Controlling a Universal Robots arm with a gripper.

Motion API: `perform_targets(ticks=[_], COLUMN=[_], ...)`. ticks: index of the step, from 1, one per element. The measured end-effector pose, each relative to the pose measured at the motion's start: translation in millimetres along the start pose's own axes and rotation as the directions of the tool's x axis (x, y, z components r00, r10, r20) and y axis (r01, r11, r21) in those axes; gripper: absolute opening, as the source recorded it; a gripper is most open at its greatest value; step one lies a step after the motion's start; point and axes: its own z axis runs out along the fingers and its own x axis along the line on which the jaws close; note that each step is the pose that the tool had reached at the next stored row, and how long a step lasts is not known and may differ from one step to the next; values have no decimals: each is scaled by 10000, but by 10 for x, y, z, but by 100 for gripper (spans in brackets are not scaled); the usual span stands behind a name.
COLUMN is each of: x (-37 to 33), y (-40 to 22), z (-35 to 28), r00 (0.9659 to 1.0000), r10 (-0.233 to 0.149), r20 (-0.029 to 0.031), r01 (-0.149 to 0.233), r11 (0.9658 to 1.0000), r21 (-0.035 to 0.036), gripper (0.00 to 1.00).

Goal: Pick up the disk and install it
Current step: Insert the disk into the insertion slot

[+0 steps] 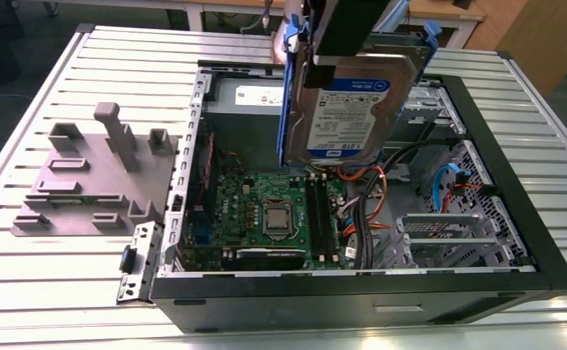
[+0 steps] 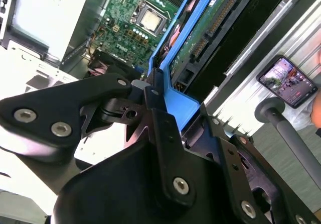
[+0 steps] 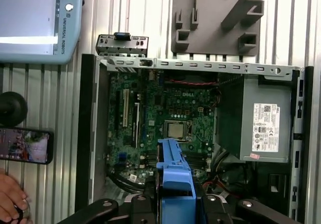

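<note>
Bright even light, glare on ribbed silver metal table point(image 1: 41, 306), black computer case point(image 1: 361, 299) interior kinda shadowy.

The computer case point(image 1: 361, 302) lay on the bench point(image 1: 60, 292), with a fixture plate point(image 1: 79, 189) just beside it on the exterior view's left. Inside the case, the motherboard point(image 1: 274, 211) lay on the floor. The power supply point(image 1: 249, 95) sat behind it and the drive cage point(image 1: 449, 233) to the exterior view's right. The disk point(image 1: 347, 109) hung on edge above the motherboard, clamped in the tool point(image 1: 350, 44). A phone point(image 3: 25, 145) lay on the bench outside the case, near a hand point(image 3: 10, 196).
</note>
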Motion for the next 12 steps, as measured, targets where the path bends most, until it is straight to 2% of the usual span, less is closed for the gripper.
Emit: perform_targets(ticks=[6, 12], x=[154, 173], y=[4, 5], z=[15, 16], r00=[10000, 10000], r10=[-1, 0], r20=[0, 0], r01=[1, 0], r11=[10000, 10000], r21=[0, 0], gripper=[36, 36])
